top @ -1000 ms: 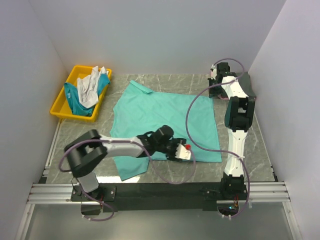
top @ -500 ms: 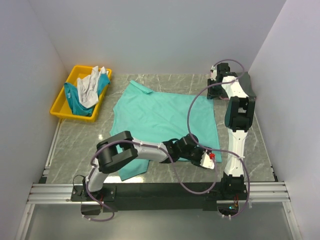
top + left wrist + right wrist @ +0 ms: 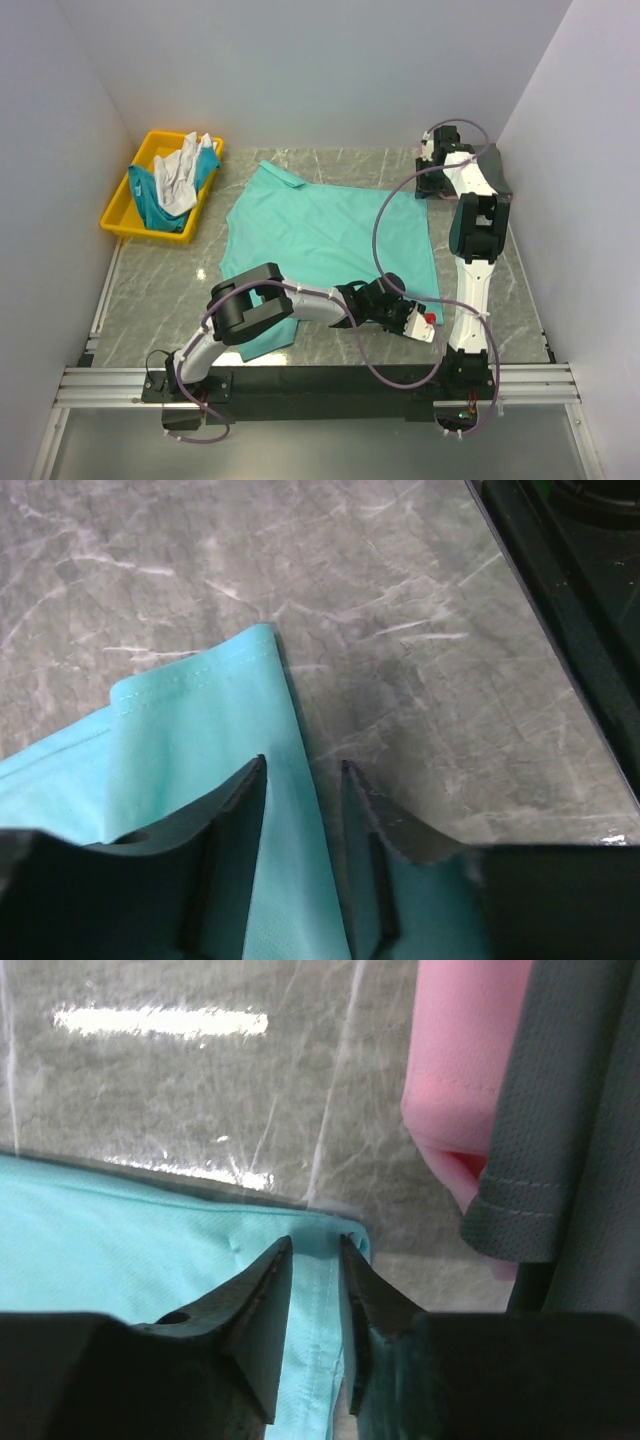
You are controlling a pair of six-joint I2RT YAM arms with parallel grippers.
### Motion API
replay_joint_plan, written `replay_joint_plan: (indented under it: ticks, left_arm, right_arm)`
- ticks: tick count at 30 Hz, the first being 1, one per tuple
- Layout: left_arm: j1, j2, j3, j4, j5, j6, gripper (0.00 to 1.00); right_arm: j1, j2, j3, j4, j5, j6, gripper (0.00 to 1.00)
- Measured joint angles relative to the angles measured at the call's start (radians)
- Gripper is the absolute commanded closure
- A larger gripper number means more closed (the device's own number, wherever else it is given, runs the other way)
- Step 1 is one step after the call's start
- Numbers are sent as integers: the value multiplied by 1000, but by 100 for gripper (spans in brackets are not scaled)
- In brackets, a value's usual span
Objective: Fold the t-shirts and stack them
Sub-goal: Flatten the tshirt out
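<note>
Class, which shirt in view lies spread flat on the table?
The sea-green shirt, spread across the table; the white shirt and teal shirt sit crumpled in the yellow bin.

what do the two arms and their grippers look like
Both are white links with bulky black joints, each with a looping purplish cable: left arm, right arm. The left gripper has a white body with a small red mark. The right gripper shows dark, wedge-shaped fingers tapering to narrow tips.

Lighting: bright, even, from overhead; shadows soft. Glare: streak on table (image 3: 160, 1022), 11 o'clock, right wrist view. Focus: near fingers (image 3: 228, 825) blurred.
</note>
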Motion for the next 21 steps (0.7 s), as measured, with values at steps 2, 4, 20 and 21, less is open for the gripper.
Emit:
replay_joint_plan:
  ticks: [2,4,20,21]
  left_arm:
    - [0,0,5,-16,-1,4,70]
    - [0,3,13,-32,-1,6,79]
    - [0,-6,27,-125,61,23,99]
    - [-1,-10,27,-135,69,23,99]
  right_arm:
    - [0,10,16,-3,10,-2,80]
    - [0,20,29,-8,17,3,85]
    - [0,55,81,-29,34,12,87]
    - [0,55,81,-29,33,12,87]
